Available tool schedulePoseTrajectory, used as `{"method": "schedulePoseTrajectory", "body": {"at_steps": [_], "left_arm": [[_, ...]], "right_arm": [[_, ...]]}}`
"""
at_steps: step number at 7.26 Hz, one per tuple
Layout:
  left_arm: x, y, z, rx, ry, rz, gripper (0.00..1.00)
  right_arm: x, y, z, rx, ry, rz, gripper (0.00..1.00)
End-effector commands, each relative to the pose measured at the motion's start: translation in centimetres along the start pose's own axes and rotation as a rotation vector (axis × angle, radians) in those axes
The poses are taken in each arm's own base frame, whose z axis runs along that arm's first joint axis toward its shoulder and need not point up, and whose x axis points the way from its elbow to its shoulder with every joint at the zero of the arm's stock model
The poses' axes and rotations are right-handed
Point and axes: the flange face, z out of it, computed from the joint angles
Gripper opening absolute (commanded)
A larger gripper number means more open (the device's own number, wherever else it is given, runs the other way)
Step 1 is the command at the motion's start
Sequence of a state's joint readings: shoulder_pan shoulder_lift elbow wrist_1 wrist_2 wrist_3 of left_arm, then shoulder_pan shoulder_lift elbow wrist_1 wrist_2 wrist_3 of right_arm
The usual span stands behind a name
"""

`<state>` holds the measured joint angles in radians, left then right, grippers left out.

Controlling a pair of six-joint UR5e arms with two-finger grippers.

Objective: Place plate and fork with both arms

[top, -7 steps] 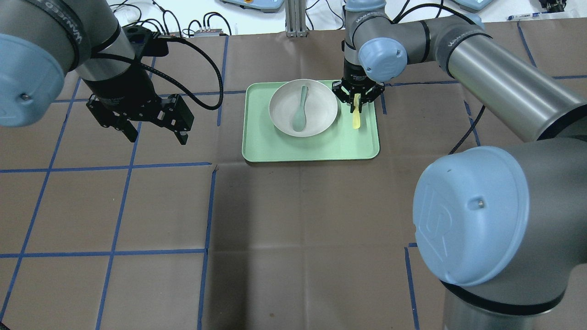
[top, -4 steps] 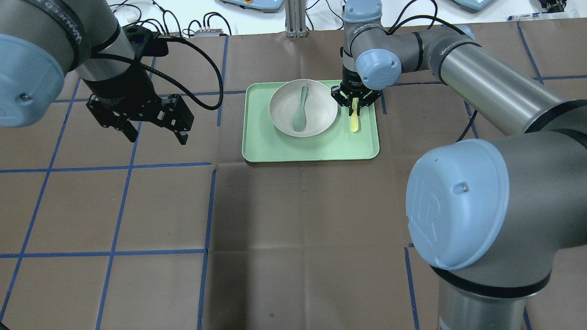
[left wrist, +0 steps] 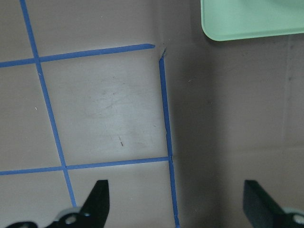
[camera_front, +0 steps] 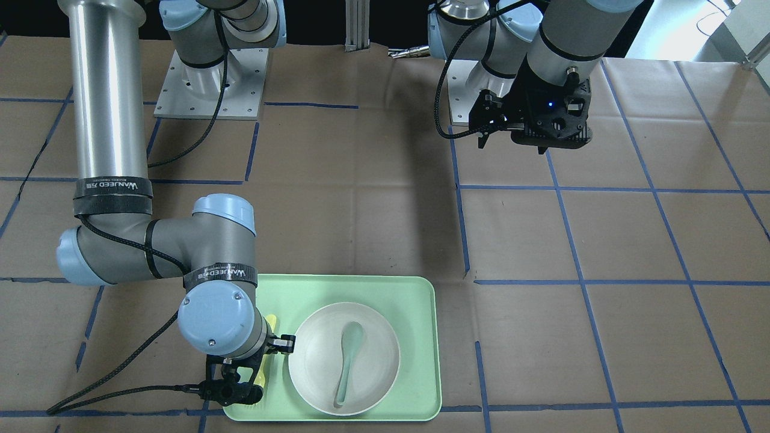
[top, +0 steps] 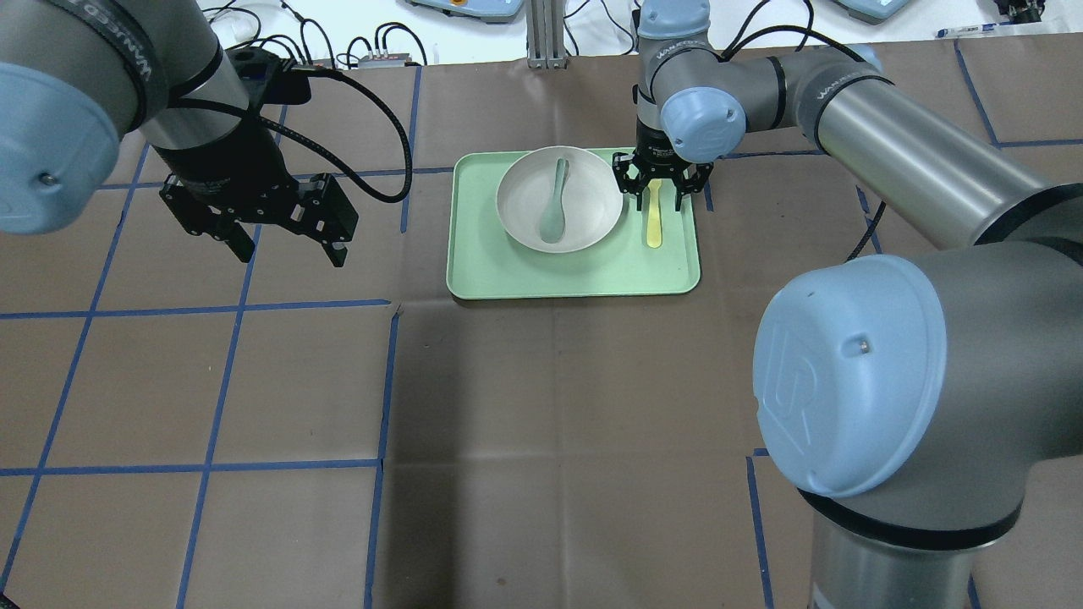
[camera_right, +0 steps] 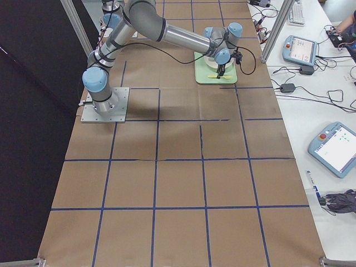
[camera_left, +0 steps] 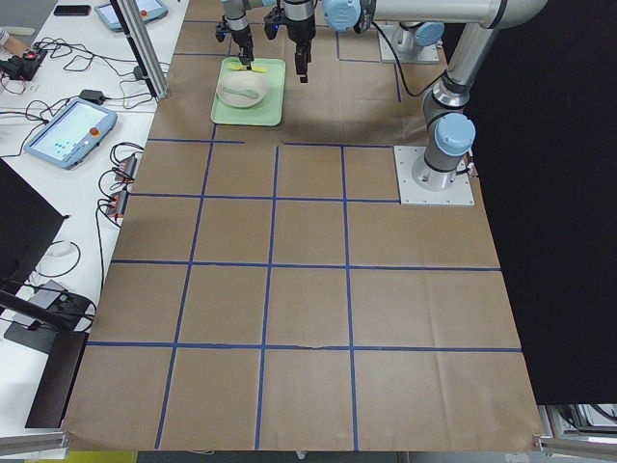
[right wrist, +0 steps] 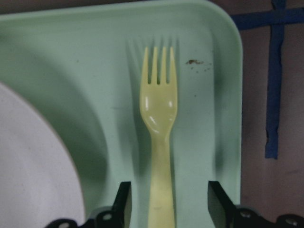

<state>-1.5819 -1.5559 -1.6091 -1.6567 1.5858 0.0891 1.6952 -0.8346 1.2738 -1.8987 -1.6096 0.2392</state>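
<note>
Step in hand: by my reading, the setting-down of the fork; both task things lie on the tray, so the task looks close to done.
Fork: the fork (right wrist: 159,109) lies flat on the green tray (top: 575,271), just beside the plate on the robot's right, not touching it, tines pointing away from the wrist camera.
Plate: the plate (top: 520,203) sits on the tray with a grey-green spoon (top: 554,207) lying in it.
Right tool: the right tool (top: 653,201) stands low over the fork's handle, fingers (right wrist: 122,204) spread to either side with a gap on both sides (it holds nothing).
Left tool: the left tool (top: 289,249) hangs over the bare desk (top: 541,423), well apart from the tray, fingers wide apart and empty.
Next move: probably a straight lift of the right tool, kept spread, so neither finger drags the handle or nudges the plate's rim.
Risk: a sideways drift on the way up could skew the light fork.
</note>
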Motion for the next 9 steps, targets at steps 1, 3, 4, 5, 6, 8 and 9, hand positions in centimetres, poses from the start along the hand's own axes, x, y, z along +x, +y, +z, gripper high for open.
{"method": "schedulePoseTrajectory", "body": {"at_steps": [1, 3, 4, 5, 6, 8, 9], "left_arm": [[0.1, 0.0, 0.0, 0.001, 0.002, 0.0, 1.0], [0.1, 0.0, 0.0, 0.001, 0.003, 0.0, 1.0], [0.1, 0.0, 0.0, 0.001, 0.003, 0.0, 1.0], [0.1, 0.0, 0.0, 0.001, 0.001, 0.001, 1.0], [0.1, 0.0, 0.0, 0.001, 0.001, 0.001, 1.0], [0.1, 0.0, 0.1, -0.001, 0.001, 0.001, 1.0], [0.1, 0.0, 0.1, -0.001, 0.001, 0.001, 1.0]], "right_arm": [[0.9, 1.2, -3.8, 0.003, -0.003, 0.002, 1.0], [3.4, 3.9, -9.4, -0.014, -0.001, -0.092, 1.0], [5.5, 5.8, -11.4, -0.004, -0.009, -0.115, 1.0], [8.6, 8.7, -13.0, 0.006, -0.017, -0.132, 1.0], [10.6, 12.3, -15.4, 0.026, -0.024, -0.113, 1.0], [11.8, 19.1, -18.6, 0.073, -0.031, -0.106, 1.0], [12.4, 21.2, -21.0, 0.084, -0.033, -0.103, 1.0]]}}
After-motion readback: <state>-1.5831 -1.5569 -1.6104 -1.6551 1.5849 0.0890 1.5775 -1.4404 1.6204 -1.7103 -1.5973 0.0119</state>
